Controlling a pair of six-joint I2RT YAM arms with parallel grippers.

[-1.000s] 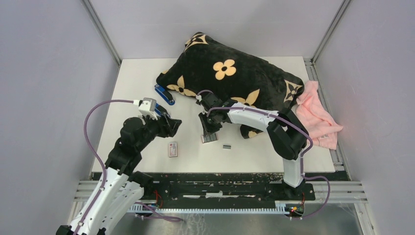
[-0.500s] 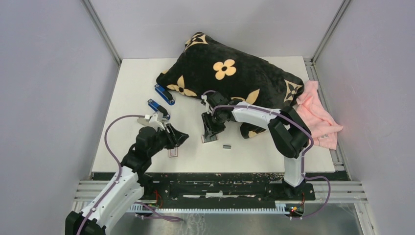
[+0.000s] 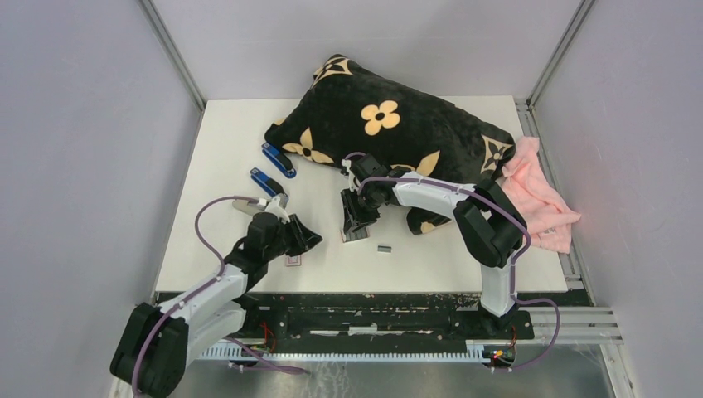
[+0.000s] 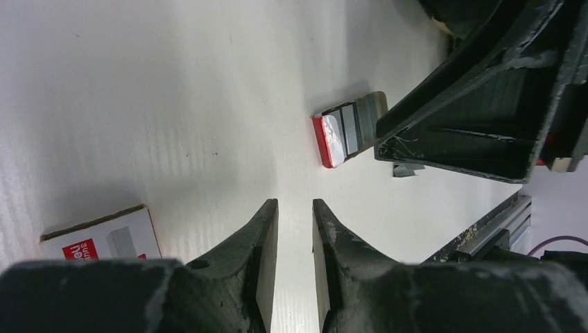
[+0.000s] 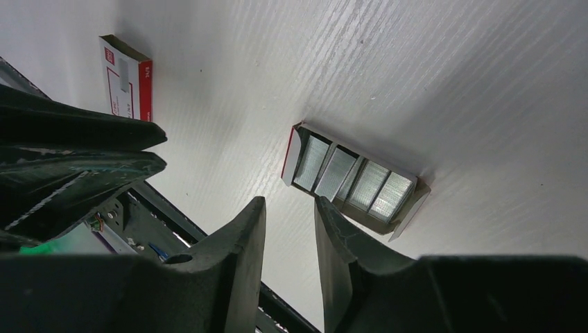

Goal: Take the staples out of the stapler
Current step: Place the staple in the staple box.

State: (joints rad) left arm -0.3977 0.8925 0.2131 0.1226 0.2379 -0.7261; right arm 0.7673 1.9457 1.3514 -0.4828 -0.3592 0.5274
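- Staples first: one short silvery-grey strip of joined staples [image 3: 384, 248] lies loose on the white desk [image 3: 224, 141]. It is just beside the open cardboard tray [image 3: 355, 236], where four more silvery strips [image 5: 350, 179] sit side by side.
- What has changed: a second ago the left claw [image 4: 295, 207] hung open and empty above the slim blue stapler [image 3: 269, 183]. This stapler still lies on the desk, near a second blue stapler [image 3: 279, 160] that lies close to the black flowered pillow [image 3: 390, 124].
- The left arm has drawn back toward the near edge. Its claw is almost clenched, with only a thin slit between the fingers, and it grasps nothing. The small white-and-red box [image 4: 104, 236] is just beside it.
- The right claw [image 5: 290, 205] hangs over the tray, a little released, with nothing between its fingers.
- We cannot tell whether the work on this stapler is finished, though it lies on the desk and a strip lies outside. We cannot tell whether some staples remain inside it.
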